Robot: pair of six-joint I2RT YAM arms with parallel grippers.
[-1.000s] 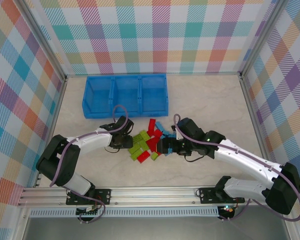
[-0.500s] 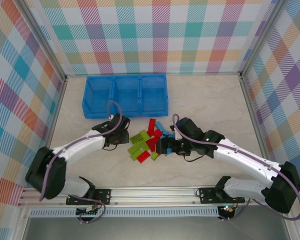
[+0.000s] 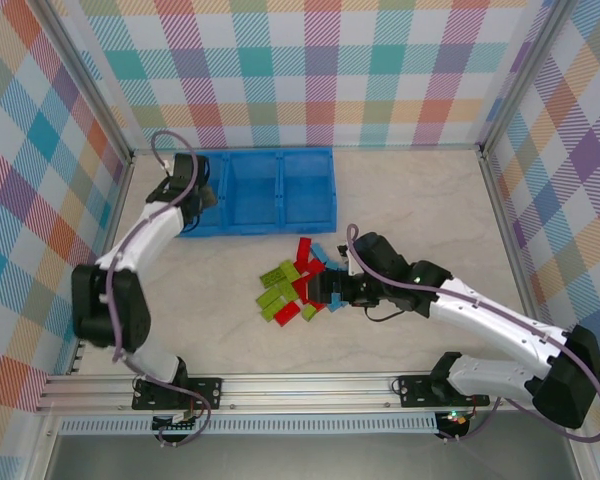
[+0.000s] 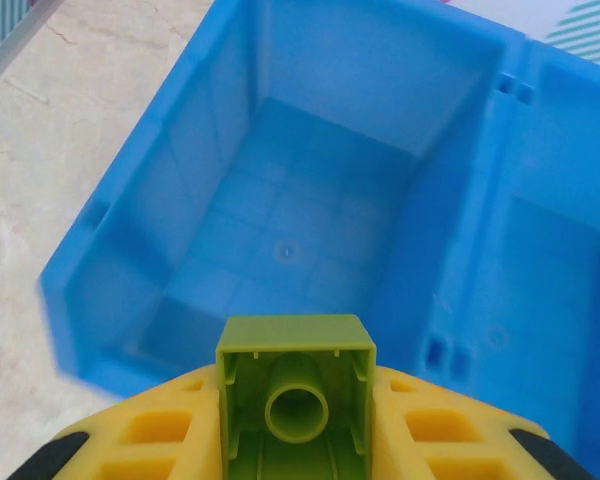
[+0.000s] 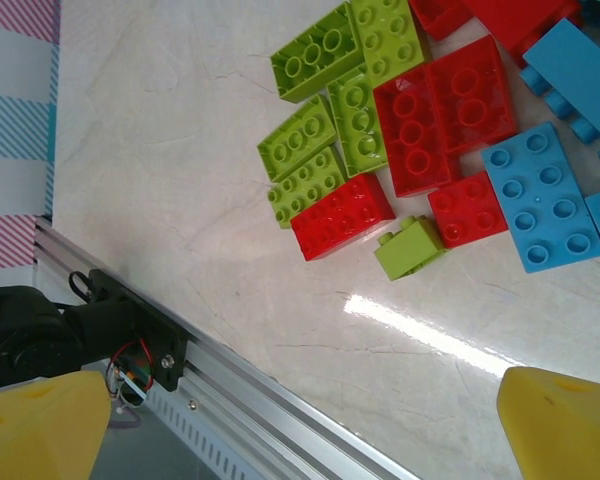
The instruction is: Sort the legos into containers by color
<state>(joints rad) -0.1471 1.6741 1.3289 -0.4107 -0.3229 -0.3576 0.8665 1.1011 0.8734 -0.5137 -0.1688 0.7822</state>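
The left claw (image 4: 298, 450) pinches 1 green lego (image 4: 295, 372) over the blue tray (image 4: 480, 200) of 3 boxes. The right claw (image 5: 300, 425) is wide open above the pile of legos (image 5: 410, 130).

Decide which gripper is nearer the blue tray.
Left. The left gripper, shut on a green lego, hangs at the tray's left compartment; the right gripper is open by the lego pile.

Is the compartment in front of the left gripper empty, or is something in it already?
Empty: the compartment shows a bare blue floor. The green brick is clamped in the left gripper, not yet dropped.
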